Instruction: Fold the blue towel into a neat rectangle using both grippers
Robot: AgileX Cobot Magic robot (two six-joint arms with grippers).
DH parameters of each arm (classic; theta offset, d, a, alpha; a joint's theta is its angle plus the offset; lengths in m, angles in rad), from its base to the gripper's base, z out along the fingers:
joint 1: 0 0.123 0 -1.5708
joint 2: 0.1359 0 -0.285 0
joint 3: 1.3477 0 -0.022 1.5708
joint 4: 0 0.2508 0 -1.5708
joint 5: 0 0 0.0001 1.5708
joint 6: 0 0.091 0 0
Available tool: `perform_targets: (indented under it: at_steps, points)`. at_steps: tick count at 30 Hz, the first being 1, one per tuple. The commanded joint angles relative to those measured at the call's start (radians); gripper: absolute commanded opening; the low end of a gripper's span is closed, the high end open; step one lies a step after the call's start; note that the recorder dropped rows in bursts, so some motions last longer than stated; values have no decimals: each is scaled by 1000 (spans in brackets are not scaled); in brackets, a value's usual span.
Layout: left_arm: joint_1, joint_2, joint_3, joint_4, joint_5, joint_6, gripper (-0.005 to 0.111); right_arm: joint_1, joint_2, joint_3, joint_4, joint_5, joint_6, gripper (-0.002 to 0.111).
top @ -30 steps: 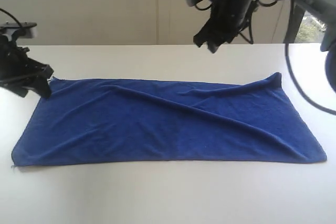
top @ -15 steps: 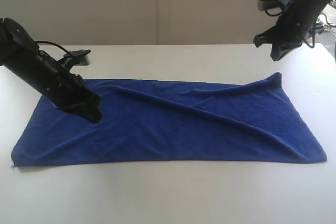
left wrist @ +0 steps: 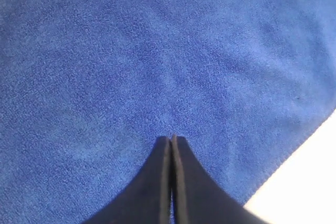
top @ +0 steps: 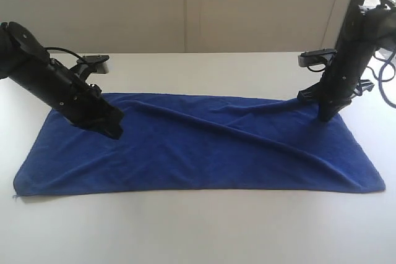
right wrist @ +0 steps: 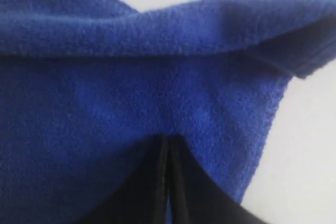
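The blue towel (top: 204,146) lies spread as a long rectangle on the white table, with diagonal creases running across its middle. My left gripper (top: 113,129) hangs tip-down over the towel's far left part, jaws almost closed; plush blue towel (left wrist: 157,51) fills that view. My right gripper (top: 326,115) stands tip-down on the towel's far right corner. Its jaws are together (right wrist: 167,137), tips against the towel (right wrist: 131,93) just short of a raised fold of cloth (right wrist: 173,22).
The white table (top: 204,233) stretches in front of the towel and behind it. A pale wall (top: 185,4) closes the back. Black cables (top: 383,78) loop beside the right arm at the right edge.
My right arm has come down from above the table onto the towel's far right corner, which now lies lower. My left arm has moved further in and slightly down, its tip now above the towel.
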Motion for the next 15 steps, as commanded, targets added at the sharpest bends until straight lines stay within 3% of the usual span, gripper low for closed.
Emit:
perform_targets:
  at_steps: [1, 8, 15]
  points:
    - [-4, -6, 9, -12, 13, 6, 0, -5, -14, 114, -25, 16, 9, 0]
    - [-4, -6, 9, -12, -8, 22, 0, -5, -125, 301, -82, 16, 19, 0]
    - [-4, -6, 7, -16, -7, 32, 0, -5, -178, 321, -100, 16, 36, 0]
